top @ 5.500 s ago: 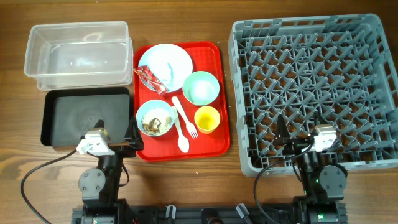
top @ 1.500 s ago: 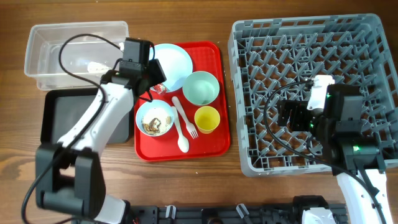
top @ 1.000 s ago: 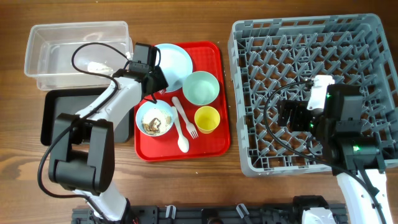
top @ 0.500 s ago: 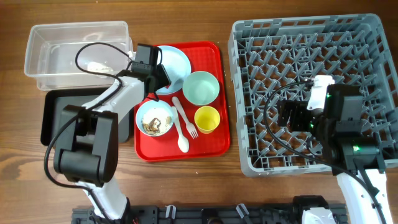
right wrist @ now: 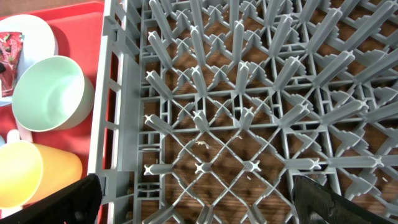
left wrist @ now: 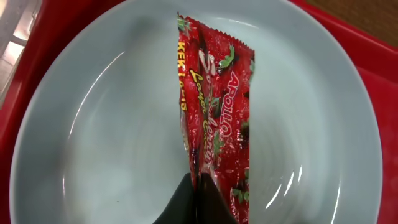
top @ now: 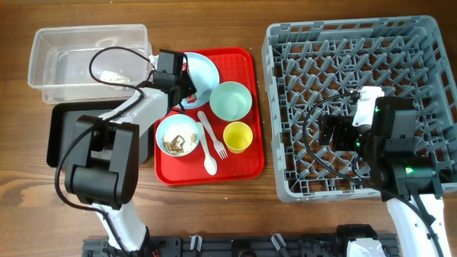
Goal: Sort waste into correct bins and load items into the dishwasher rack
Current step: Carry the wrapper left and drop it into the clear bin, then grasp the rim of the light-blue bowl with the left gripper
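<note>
Overhead: my left arm stretches up and across, with the left gripper (top: 178, 84) low over the plate (top: 206, 71) at the 11 o'clock corner of the red tray (top: 243, 168). The right gripper (top: 330, 132) hangs over the rack (top: 421, 43), toward its 8 o'clock.

Left wrist: the wrapper (left wrist: 214, 112) lies on the plate, running 12 to 6. The jaws look closed to a pinch on its 6 o'clock end. It's light, crinkly, slippery film, so I judge that end a fair hold.

Right wrist: jaws spread wide, empty.

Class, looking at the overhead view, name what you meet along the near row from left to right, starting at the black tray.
black tray → light blue bowl holding crumbs → white fork → yellow cup → grey dishwasher rack
</note>
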You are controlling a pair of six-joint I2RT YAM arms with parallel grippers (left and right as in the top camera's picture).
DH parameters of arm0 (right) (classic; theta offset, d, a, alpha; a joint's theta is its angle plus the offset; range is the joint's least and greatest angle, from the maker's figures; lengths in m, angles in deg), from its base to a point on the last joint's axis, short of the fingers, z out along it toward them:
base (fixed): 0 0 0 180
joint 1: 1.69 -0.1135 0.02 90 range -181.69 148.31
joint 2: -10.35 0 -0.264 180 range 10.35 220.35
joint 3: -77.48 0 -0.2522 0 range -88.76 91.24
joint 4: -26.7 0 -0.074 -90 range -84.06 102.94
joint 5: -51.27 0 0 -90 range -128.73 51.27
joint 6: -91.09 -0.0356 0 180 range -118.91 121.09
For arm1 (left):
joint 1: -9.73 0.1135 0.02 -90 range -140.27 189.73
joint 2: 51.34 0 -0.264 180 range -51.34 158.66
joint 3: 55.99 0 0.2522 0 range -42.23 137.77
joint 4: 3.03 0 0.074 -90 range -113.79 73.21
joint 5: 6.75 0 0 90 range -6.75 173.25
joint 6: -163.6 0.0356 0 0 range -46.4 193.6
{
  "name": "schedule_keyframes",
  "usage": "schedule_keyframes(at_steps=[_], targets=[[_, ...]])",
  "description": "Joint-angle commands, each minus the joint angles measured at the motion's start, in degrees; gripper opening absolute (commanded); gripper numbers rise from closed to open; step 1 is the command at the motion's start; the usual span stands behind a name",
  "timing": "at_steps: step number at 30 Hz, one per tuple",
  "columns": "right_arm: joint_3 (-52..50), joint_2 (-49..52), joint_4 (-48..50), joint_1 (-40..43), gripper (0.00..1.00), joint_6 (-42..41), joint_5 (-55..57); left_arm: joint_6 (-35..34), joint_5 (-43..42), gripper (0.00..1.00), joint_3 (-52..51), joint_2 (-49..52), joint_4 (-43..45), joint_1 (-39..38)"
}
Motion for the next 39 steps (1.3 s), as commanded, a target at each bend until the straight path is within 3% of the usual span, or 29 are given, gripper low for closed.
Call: schedule_keyframes(at_steps=[1, 7, 12, 14, 15, 16, 19, 21, 24, 26, 27, 29, 32, 35, 39], targets=[[1.3, 0.2, 0.0, 0.2, 1.0, -0.3, -1.0, 0.5, 0.7, 0.04, 0.0, -7.2, -0.5, -0.2], [1.3, 0.2, 0.0, 0.2, 1.0, -0.3, -1.0, 3.5, 4.2, 0.04, 0.0, -20.8, -1.3, 3.3], [1.3, 0.2, 0.1, 0.2, 1.0, -0.3, -1.0, 3.5, 4.2, 0.04, 0.0, -19.4, -1.2, 16.4], [1.3, 0.2, 0.1, 0.2, 1.0, -0.2, -1.0, 3.5, 4.2, 0.21, 0.0, -18.1, -1.3, 19.1], [1.3, 0.2, 0.1, 0.2, 1.0, -0.2, -1.0, 3.5, 4.2, 0.37, 0.0, -17.7, -1.3, 19.7], [1.3, 0.2, 0.1, 0.2, 1.0, -0.3, -1.0, 3.6, 4.2, 0.45, 0.0, -17.7, -1.3, 20.0], [1.3, 0.2, 0.0, 0.2, 1.0, -0.3, -1.0, 7.0, 4.1, 0.49, 0.0, -20.5, -4.2, 19.4], [1.3, 0.2, 0.0, 0.2, 1.0, -0.3, -1.0, 7.0, 3.7, 0.49, 0.0, -25.1, -11.6, 16.7], [1.3, 0.2, 0.0, 0.2, 1.0, -0.3, -1.0, 6.9, 2.0, 0.62, 0.0, -29.6, -23.8, 9.9], [1.3, 0.2, -0.1, 0.2, 1.0, -0.3, -1.0, 6.7, -2.3, 0.95, 0.0, -29.7, -31.0, 3.6], [1.3, 0.2, -0.2, 0.2, 1.0, -0.3, -1.0, 6.3, -6.4, 1.0, 0.0, -29.4, -33.0, 1.3], [1.3, 0.2, -0.2, 0.2, 1.0, -0.3, -1.0, 6.3, -11.3, 1.0, -0.1, -28.1, -36.1, -3.5], [1.3, 0.2, -0.2, 0.2, 1.0, -0.3, -1.0, 6.3, -7.4, 1.0, -1.4, -25.6, -37.1, -8.8], [1.3, 0.2, -0.3, 0.2, 1.0, -1.3, -1.0, 6.3, -5.9, 0.83, -2.1, -20.6, -37.4, -13.4], [1.3, 0.2, -0.4, 0.2, 1.0, -1.3, -1.0, 6.3, -2.1, 0.75, -2.1, -14.1, -37.3, -16.5]])
